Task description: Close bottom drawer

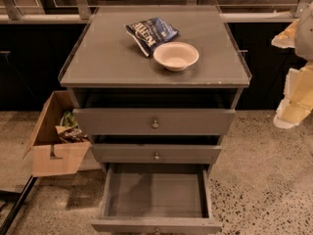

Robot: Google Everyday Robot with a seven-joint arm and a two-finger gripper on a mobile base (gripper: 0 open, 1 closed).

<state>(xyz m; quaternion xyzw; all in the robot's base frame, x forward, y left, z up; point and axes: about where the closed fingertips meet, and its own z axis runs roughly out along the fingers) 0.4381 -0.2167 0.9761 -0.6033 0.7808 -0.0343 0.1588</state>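
Note:
The bottom drawer (155,196) of the grey cabinet is pulled far out toward me. Its wide shallow tray is empty, and its narrow front (156,225) lies at the bottom edge of the view, the knob barely showing. My gripper (292,102) is at the far right edge, pale and yellowish, raised above the level of the cabinet top. It is well to the right of the cabinet and above the bottom drawer, touching nothing.
The top drawer (154,121) and the middle drawer (155,153) each stand a little open. A blue chip bag (151,33) and a pale bowl (176,56) sit on the cabinet top. An open cardboard box (56,141) with items lies on the floor at left.

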